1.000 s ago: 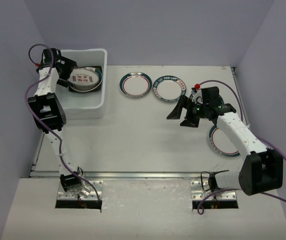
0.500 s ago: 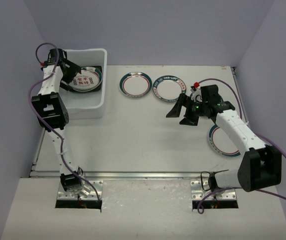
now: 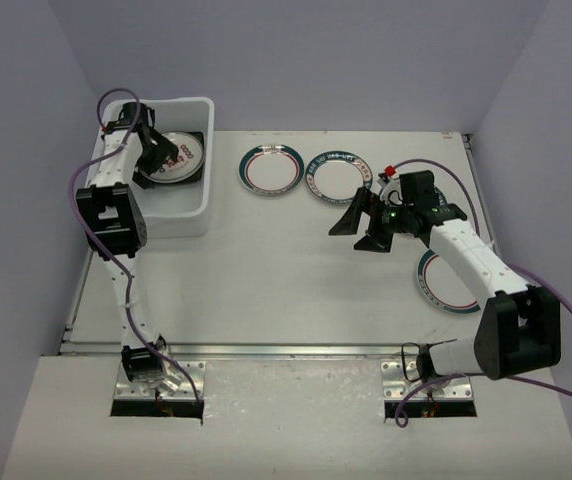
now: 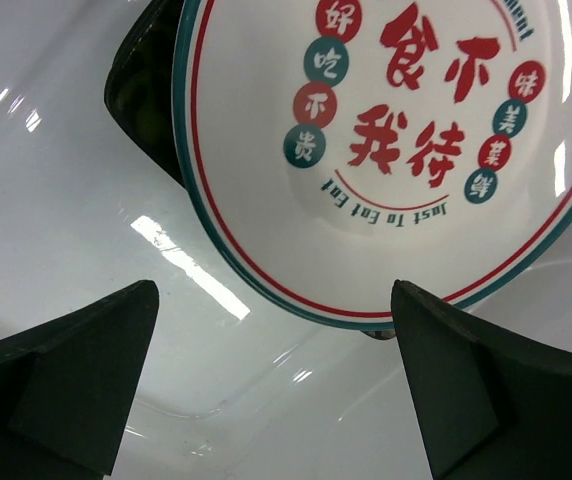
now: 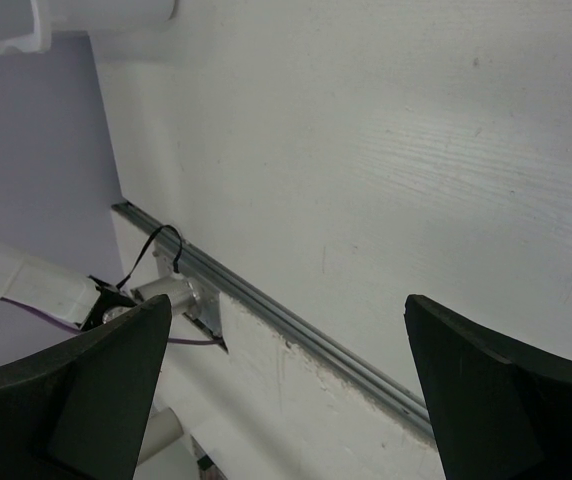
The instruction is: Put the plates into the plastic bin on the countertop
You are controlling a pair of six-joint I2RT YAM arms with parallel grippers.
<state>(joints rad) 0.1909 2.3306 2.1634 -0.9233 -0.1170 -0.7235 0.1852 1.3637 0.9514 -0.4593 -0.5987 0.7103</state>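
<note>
White round plate [image 4: 396, 150] lies just beyond the wide-open, empty left end effector [image 4: 272, 290].

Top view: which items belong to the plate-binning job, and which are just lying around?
Job:
plastic bin; stacked plates inside it; left loose plate; middle loose plate; right loose plate; countertop.

Not the job:
purple cable; metal strip at the near edge.
</note>
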